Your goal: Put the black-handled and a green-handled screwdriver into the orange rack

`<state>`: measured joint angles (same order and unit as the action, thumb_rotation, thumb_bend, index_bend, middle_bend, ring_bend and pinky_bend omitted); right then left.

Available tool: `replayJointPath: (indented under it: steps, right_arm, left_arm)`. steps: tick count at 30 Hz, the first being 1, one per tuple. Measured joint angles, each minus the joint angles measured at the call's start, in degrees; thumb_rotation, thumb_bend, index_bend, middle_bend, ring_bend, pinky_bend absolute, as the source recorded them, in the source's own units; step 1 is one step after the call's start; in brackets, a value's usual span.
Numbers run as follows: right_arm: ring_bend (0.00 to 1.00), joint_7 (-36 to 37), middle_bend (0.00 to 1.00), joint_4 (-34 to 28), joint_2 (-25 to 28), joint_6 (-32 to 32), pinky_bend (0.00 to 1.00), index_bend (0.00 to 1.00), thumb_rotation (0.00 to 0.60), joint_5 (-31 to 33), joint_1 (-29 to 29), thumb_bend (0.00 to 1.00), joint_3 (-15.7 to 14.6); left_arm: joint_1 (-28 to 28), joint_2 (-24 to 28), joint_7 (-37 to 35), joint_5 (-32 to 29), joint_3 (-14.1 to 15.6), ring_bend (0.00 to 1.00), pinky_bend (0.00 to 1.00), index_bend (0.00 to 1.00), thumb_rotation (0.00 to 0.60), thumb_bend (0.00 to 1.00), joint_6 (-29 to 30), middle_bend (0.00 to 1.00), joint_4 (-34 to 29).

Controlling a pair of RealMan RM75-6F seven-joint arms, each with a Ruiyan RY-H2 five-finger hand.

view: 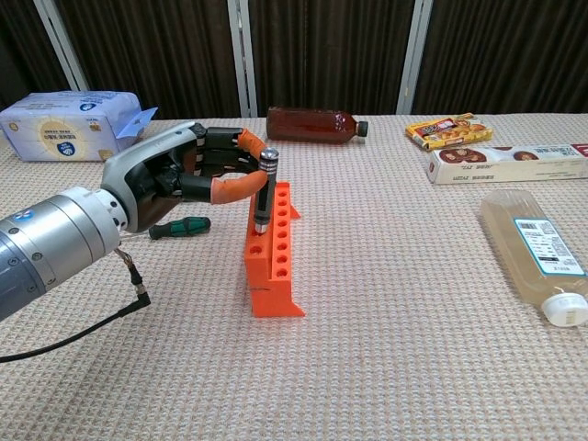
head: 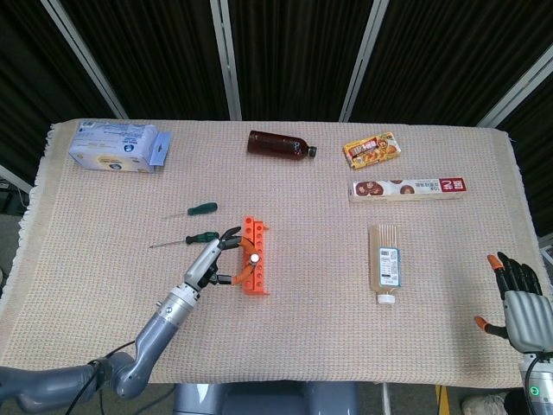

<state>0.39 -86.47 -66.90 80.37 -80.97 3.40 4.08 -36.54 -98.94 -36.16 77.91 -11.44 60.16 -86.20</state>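
The orange rack (head: 253, 267) (view: 274, 254) stands near the table's middle. My left hand (head: 211, 263) (view: 184, 175) pinches the black-handled screwdriver (view: 264, 191) (head: 255, 258), which stands upright with its tip in a hole of the rack. Two green-handled screwdrivers lie left of the rack: one (head: 197, 238) (view: 179, 227) just beside my left hand, the other (head: 201, 208) farther back. My right hand (head: 518, 298) hovers off the table's right edge, fingers spread, holding nothing.
A brown bottle (head: 279, 144) lies at the back. A yellow snack pack (head: 371, 150), a long biscuit box (head: 408, 188) and a clear flat bottle (head: 385, 263) lie to the right. A blue tissue pack (head: 117, 146) sits at the back left.
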Motion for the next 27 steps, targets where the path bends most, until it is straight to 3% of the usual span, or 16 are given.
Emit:
replayJointPath:
  steps: [9,27]
  right_arm:
    - [0.00,-0.2,0.00,0.1,-0.2,-0.6,0.00,0.00,0.600,0.6,0.3,0.00,0.2]
    - [0.00,0.2,0.00,0.8,-0.4,-1.1,0.00,0.00,0.600,1.2,0.6,0.00,0.3]
  left_arm:
    - [0.0,0.9,3.5,0.2,0.1,0.17,0.00,0.68,0.600,0.41,0.0,0.39,-0.9]
    - [0.6,1.6,11.9,-0.8,0.6,0.07,0.00,0.60,0.566,0.37,1.0,0.30,-2.4]
